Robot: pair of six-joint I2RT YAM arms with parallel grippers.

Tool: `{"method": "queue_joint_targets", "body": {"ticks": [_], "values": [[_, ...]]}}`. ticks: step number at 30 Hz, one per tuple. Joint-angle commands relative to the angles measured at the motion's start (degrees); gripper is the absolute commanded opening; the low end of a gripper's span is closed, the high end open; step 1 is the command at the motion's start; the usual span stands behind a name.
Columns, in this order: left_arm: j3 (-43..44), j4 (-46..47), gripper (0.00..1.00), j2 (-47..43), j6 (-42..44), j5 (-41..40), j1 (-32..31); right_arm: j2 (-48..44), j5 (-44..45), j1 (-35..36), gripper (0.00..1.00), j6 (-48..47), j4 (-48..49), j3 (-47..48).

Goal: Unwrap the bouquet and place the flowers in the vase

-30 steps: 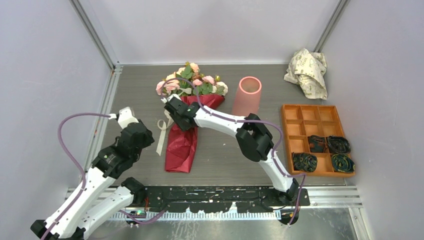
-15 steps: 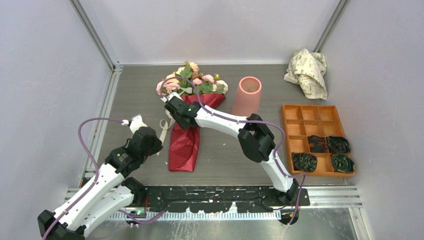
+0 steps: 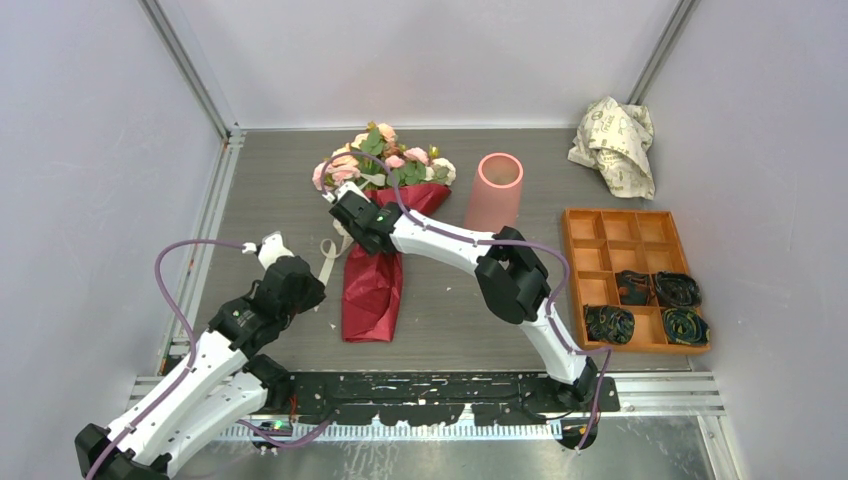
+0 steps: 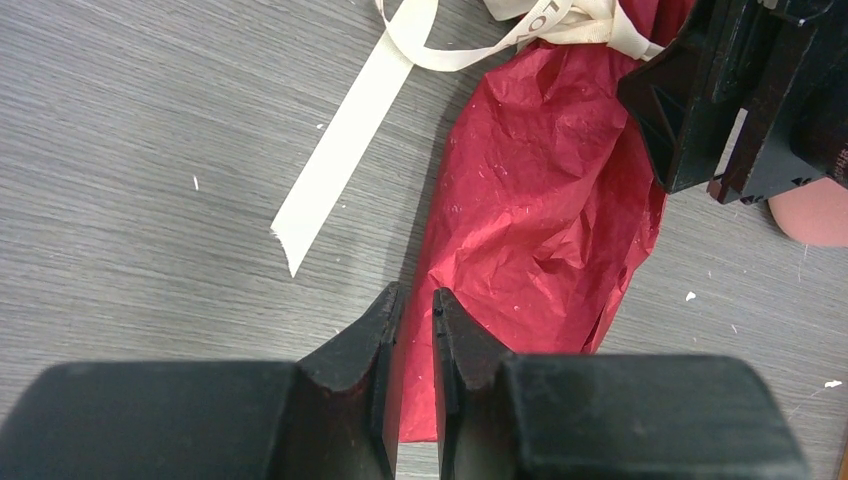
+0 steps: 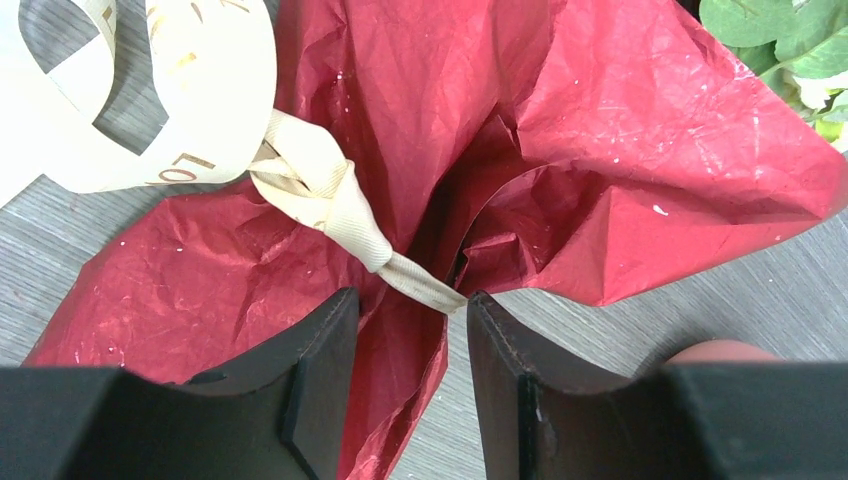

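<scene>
- Bouquet (image 3: 372,292) lies flat on the grey desk (image 3: 450,312), left of centre, with its blooms pointing to the far wall and its narrow wrapped end towards the arms.
- The flowers (image 3: 382,165) are bunched inside the crinkled dark red paper (image 4: 540,190), pink and peach heads among green leaves at the far end.
- A cream ribbon (image 5: 325,190) is knotted around the neck of the wrap; one loose tail runs out across the desk on the left side.
- The right tool (image 5: 405,300) is over that neck, jaws partly open, one finger on each side of the gathered paper and the end of the knot. It has not closed on them.
- The left tool (image 4: 412,300) hovers beside the wrap's lower left edge, its fingers drawn close with only a thin slit between. They do not pinch the paper's edge.
- The vase (image 3: 495,190), a plain salmon-pink cylinder, stands upright just right of the blooms.
- An orange compartment tray (image 3: 570,285) sits well to the right, with dark bundles in its near cells, and crumpled cream printed paper (image 3: 615,140) lies in the far right corner.
</scene>
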Motion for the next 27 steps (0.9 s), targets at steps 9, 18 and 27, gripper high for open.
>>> {"method": "queue_joint_targets", "body": {"ticks": [9, 18, 27], "values": [[0.22, 1.92, 0.17, -1.59, 0.23, 0.82, -0.06, 2.93, 2.28, -1.82, 0.38, -2.14, 3.05, 3.94], [-2.57, 7.16, 0.17, -1.19, -0.38, 5.18, 0.01, -1.94, -1.89, -3.72, 0.15, 0.81, 2.58, 4.38], [-4.26, 18.29, 0.16, 4.22, -0.61, 11.86, 0.00, -9.03, -9.20, -3.71, 0.15, 5.24, 2.97, 2.86]]}}
